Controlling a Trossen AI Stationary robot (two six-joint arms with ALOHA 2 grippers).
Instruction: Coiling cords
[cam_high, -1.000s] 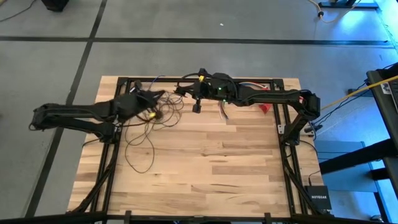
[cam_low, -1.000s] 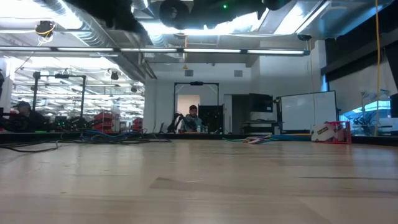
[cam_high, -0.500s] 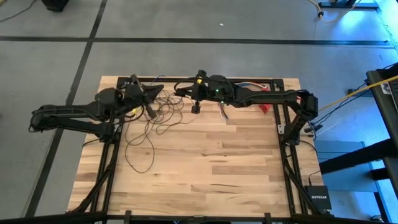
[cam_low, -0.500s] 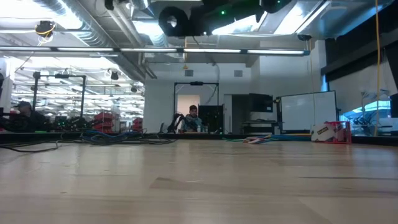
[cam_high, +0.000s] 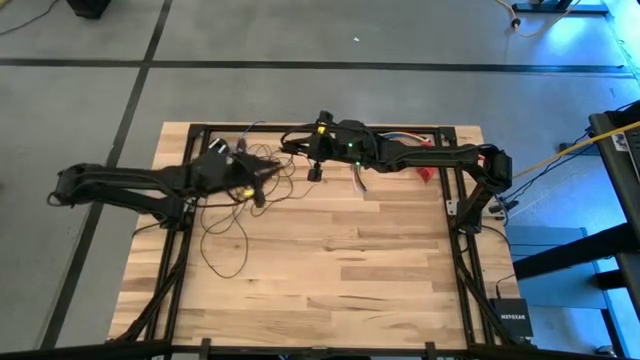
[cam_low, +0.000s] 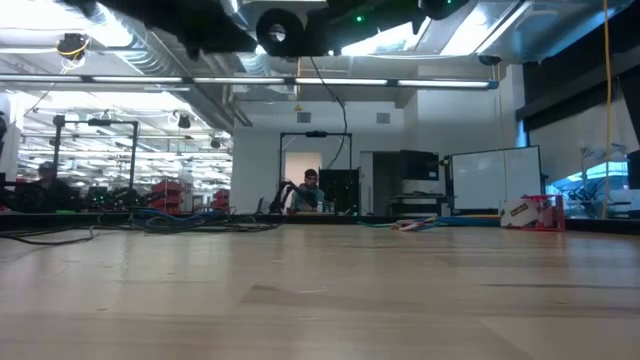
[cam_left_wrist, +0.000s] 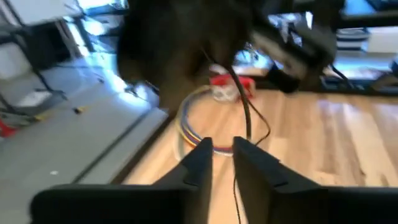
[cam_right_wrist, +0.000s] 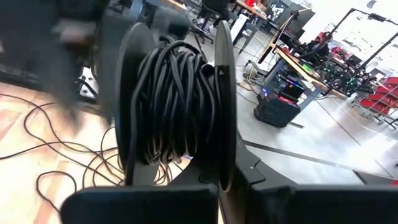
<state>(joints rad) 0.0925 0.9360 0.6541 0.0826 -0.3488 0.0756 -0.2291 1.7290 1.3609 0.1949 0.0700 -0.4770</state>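
The thin dark cord lies in loose loops (cam_high: 228, 228) on the table's far left part and runs up to a black reel (cam_right_wrist: 177, 106) that has many turns wound on it. My right gripper (cam_high: 315, 160) is shut on the reel above the table's far middle. The reel also shows at the top of the low view (cam_low: 280, 30), with a strand hanging below it (cam_low: 345, 110). My left gripper (cam_high: 260, 185) is just left of the reel, its fingers (cam_left_wrist: 205, 165) close together with a strand between them. No puck end shows. My left gripper has a single strand of the cord (cam_left_wrist: 239, 180) running between its two fingers, which stand close together. The strand leads on slack toward the reel and hangs clear of the table. My right gripper pinches one flange of the reel at its rim (cam_right_wrist: 225, 163) between its two fingers. The reel is lifted clear of the table, its axis about level.
A short bundle of multicoloured wires (cam_high: 358, 180) and a small red object (cam_high: 426, 173) lie under the right arm at the far side. The near half of the wooden table (cam_high: 330, 290) is bare. A person sits far off in the room (cam_low: 310, 190).
My left gripper has swung first toward the table's far left, then back toward the right and near side, closer to the reel, carrying the strand with it. The loose loops on the table have shifted a little. My right gripper has held the reel still.
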